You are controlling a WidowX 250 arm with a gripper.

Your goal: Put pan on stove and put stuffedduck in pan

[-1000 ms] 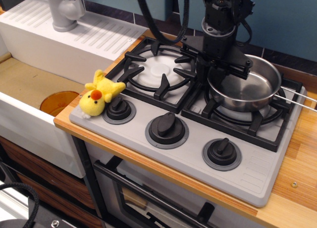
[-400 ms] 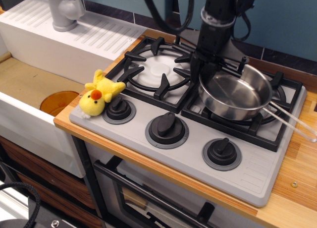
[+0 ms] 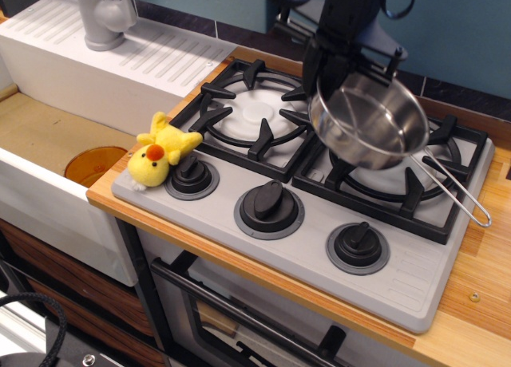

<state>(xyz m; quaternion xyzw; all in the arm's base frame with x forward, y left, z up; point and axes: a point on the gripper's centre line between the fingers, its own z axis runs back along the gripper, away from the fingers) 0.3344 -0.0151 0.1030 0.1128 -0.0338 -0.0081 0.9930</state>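
Observation:
The shiny steel pan (image 3: 371,128) hangs tilted in the air above the right burner of the grey stove (image 3: 319,239), its wire loop handle (image 3: 459,193) pointing down to the right. My gripper (image 3: 345,73) is shut on the pan's far left rim and holds it clear of the grate. The yellow stuffedduck (image 3: 160,153) lies on the stove's front left corner, next to the left knob (image 3: 192,175). The left burner (image 3: 251,116) is bare.
A white sink unit with a grey faucet (image 3: 102,16) stands at the left, with an orange bowl (image 3: 96,163) in the basin. A wooden counter (image 3: 479,287) runs along the right. Two more knobs (image 3: 269,207) line the stove's front.
The pan has been lifted off the right grate and tilted, moving up and a little left with my gripper. The duck has not moved.

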